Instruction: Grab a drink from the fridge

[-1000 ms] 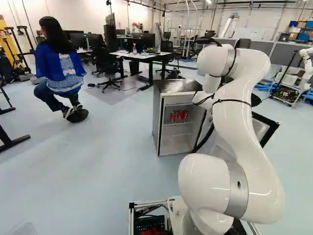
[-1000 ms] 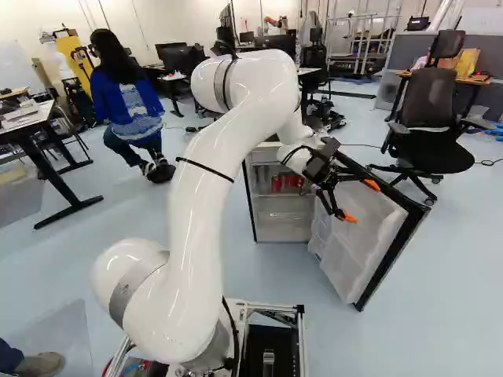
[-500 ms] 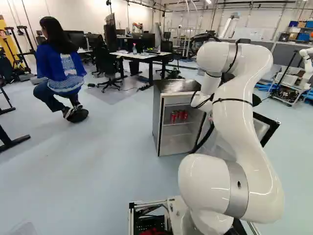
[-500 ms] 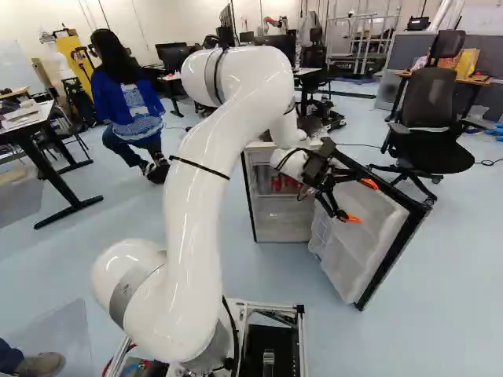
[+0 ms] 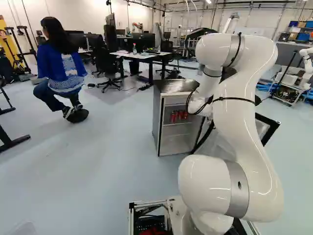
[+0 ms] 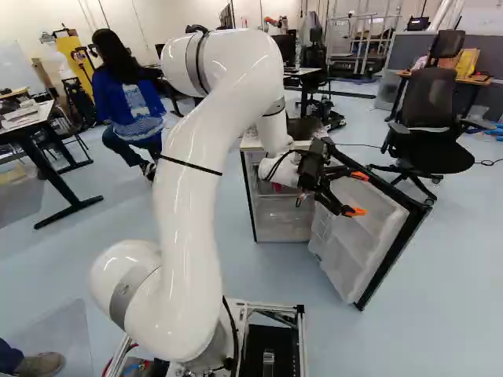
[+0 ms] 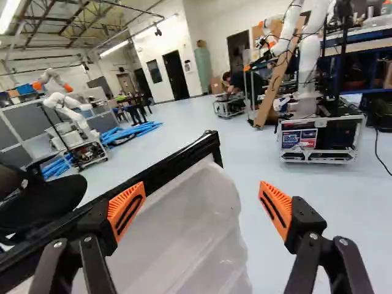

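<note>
While red cans (image 5: 180, 115) stand inside open fridge (image 5: 157, 120), lettering illegible.

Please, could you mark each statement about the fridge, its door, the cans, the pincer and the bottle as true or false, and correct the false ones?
1. Red cans stand inside the fridge. True.
2. The fridge door is closed. False: it stands wide open.
3. The pincer is near the open door. True.
4. The pincer is already gripping a can. False: its fingers are apart and hold nothing.
5. The bottle is on top of the fridge. False: it stands on a table farther back.
</note>
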You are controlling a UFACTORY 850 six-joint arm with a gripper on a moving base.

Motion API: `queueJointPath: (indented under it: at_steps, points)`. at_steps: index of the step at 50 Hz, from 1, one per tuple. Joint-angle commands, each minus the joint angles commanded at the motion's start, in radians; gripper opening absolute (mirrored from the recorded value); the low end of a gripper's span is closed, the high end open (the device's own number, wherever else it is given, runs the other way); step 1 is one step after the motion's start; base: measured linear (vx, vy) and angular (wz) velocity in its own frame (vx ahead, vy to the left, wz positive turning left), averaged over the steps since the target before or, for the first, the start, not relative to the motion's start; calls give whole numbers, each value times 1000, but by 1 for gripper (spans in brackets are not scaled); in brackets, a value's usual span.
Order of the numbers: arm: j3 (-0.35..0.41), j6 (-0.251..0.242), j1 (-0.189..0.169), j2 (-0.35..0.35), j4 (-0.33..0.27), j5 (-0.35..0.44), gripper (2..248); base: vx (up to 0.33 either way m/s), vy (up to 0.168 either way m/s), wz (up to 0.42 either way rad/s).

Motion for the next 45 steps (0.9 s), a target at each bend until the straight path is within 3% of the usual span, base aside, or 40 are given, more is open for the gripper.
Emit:
queueJointPath:
  at_steps: [45]
  points:
    - [335, 0, 94, 190, -477, -77, 247, 0, 0, 0]
